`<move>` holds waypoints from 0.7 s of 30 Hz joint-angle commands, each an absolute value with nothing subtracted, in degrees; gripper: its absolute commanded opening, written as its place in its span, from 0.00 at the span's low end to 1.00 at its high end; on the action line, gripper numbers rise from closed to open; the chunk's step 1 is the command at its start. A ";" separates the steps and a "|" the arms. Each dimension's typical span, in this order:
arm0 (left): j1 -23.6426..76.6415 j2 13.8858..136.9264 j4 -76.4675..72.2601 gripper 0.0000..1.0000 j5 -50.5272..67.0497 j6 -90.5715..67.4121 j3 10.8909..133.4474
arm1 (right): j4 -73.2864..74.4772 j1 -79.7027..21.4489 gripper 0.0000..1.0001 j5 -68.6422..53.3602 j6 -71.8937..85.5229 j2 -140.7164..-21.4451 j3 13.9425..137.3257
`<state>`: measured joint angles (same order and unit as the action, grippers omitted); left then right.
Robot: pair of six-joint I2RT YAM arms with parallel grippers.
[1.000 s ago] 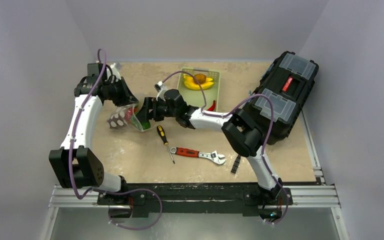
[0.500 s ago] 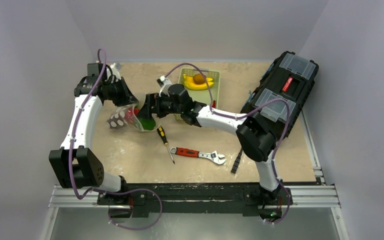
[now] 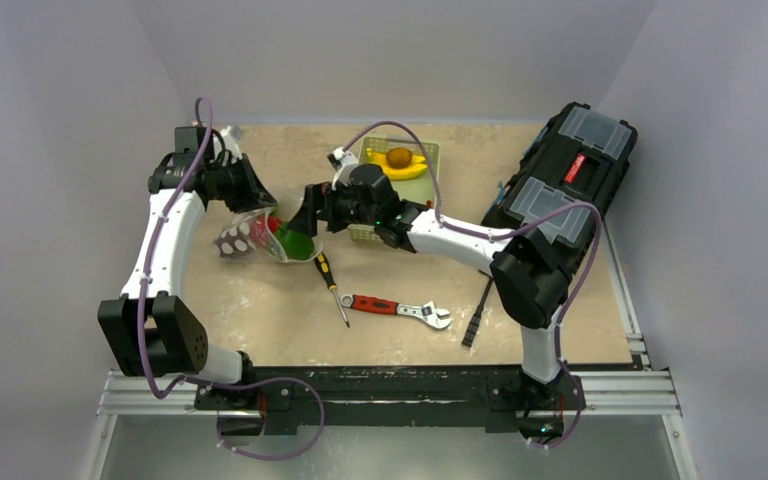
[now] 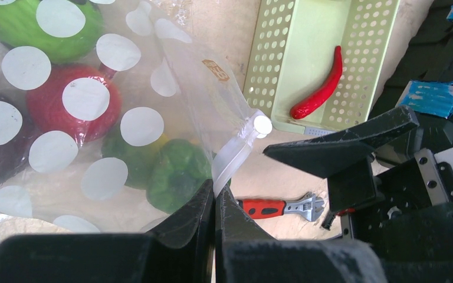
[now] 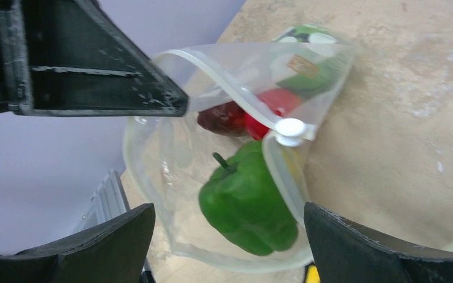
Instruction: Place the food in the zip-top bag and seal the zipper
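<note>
The zip-top bag [image 3: 245,238] lies at the table's left, its mouth held up and open. My left gripper [image 4: 214,191] is shut on the zipper [image 4: 235,152] strip, close to the white slider [image 4: 262,125]. Inside the bag lie a green pepper [image 5: 248,203], a red fruit [image 5: 274,101], a dark red one [image 5: 224,118] and another green piece [image 4: 41,23]. My right gripper [image 5: 229,213] stands open just outside the mouth, its jaws wide apart and holding nothing, with the pepper beyond them. In the pale green basket [image 3: 422,185] lie yellow bananas [image 3: 400,170], a brown-orange piece [image 3: 398,156] and a red chilli [image 4: 321,85].
A yellow-handled screwdriver [image 3: 328,282] and a red-handled wrench [image 3: 395,308] lie on the table in front of the bag. A black toolbox [image 3: 560,195] fills the right side. The right arm reaches across the basket's near end.
My right gripper has drawn back rightwards out of the bag mouth and opened fully. The green pepper now lies in the bag. The left gripper has kept still.
</note>
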<state>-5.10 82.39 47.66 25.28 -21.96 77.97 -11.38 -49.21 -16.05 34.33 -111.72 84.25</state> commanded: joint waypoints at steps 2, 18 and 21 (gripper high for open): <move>-5.00 80.95 46.63 0.00 25.19 -21.97 78.21 | -11.34 -45.82 0.99 -14.02 31.77 -105.21 81.46; -4.99 81.14 46.67 0.00 25.12 -21.91 78.14 | 5.03 -37.24 0.99 27.39 26.52 -108.67 88.57; -5.00 81.14 46.67 0.00 25.17 -21.93 78.13 | 5.32 -36.93 0.99 33.60 24.52 -111.87 91.29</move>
<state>-5.10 82.39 47.68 25.10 -21.96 77.97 0.51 -37.43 18.87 27.94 -109.21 86.50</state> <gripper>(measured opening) 0.006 0.987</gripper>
